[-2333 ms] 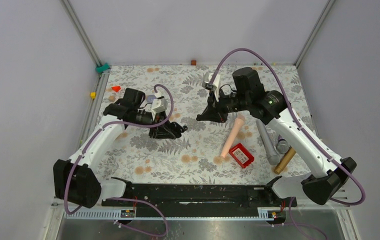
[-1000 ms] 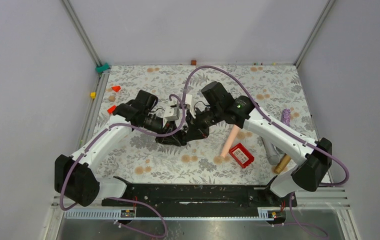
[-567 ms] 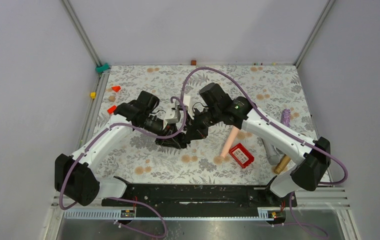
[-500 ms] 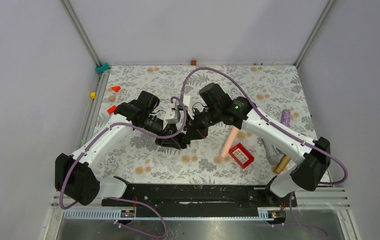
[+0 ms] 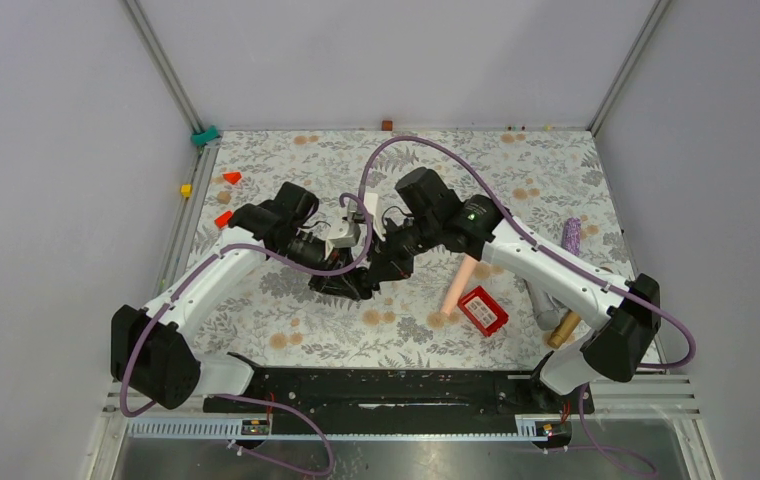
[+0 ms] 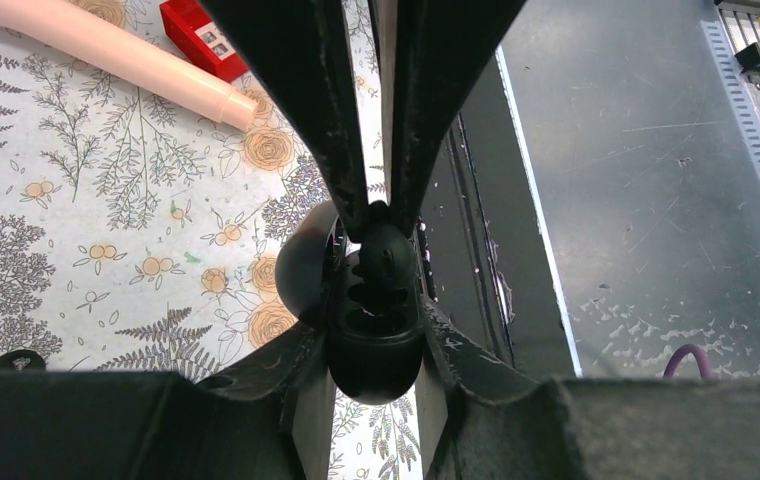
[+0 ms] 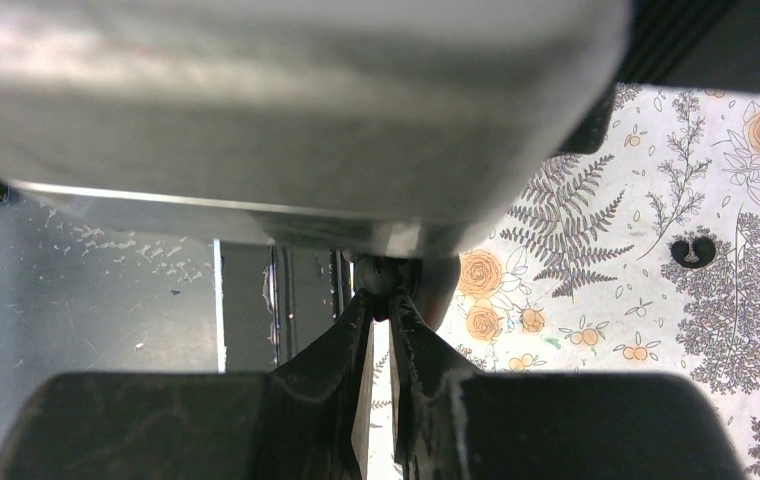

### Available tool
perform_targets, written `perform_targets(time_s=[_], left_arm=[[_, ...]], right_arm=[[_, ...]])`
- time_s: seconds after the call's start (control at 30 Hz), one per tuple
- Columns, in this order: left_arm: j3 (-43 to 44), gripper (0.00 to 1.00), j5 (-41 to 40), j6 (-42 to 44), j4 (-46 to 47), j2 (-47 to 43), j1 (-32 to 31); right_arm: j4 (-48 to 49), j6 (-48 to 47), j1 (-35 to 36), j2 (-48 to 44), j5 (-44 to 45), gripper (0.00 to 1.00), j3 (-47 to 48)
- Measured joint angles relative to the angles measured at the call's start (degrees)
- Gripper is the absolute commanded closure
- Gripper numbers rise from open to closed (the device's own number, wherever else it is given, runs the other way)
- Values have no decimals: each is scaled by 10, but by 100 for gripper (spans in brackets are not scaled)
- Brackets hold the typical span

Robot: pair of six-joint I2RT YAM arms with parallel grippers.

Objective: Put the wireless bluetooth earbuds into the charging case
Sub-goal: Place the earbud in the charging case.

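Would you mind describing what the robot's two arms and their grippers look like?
Both the left arm and the right arm have white links joined by bulky black joint housings. A purple cable loops along each. A small green light glows on the right arm. The left gripper and the right gripper have slim, matte black tapered fingers.

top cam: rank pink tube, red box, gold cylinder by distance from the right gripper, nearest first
1. pink tube: just to the right of the right gripper.
2. red box: beside the tube's near end, further right.
3. gold cylinder: far right, by the right arm's base.
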Motion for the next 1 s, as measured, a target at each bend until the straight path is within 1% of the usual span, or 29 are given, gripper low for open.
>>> perform_targets(time_s=[0.47, 1.0], left_arm=[[0, 100, 0, 0, -11, 0, 6], [0, 100, 9, 2, -13, 4, 9]], right_arm=[[15, 7, 9, 5, 26, 88, 0], [28, 25, 19, 5, 36, 87, -2]])
